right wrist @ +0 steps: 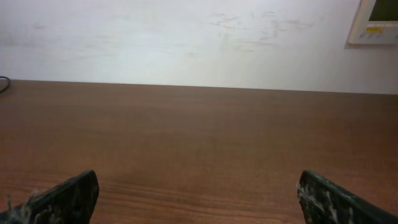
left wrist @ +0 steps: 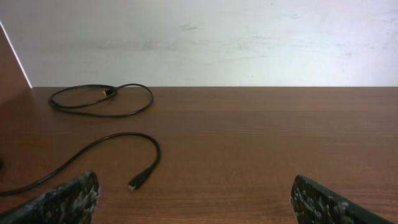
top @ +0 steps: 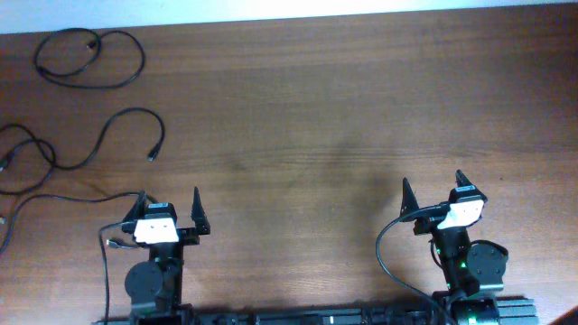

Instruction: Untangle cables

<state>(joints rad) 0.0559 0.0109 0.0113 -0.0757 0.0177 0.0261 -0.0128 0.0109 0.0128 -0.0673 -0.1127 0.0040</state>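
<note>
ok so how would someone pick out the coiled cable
On the brown table, look to the far left corner, by the white wall. The coiled cable lies there by itself. Unlike the loose cable nearer the left gripper, which snakes open to a free plug, it curls into a closed oval.

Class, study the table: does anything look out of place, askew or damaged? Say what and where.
Nothing damaged or spilled. The cables sprawl in loose curves on the far left of the table, some running off the overhead view's edge. The left gripper and right gripper stand open, empty.
</note>
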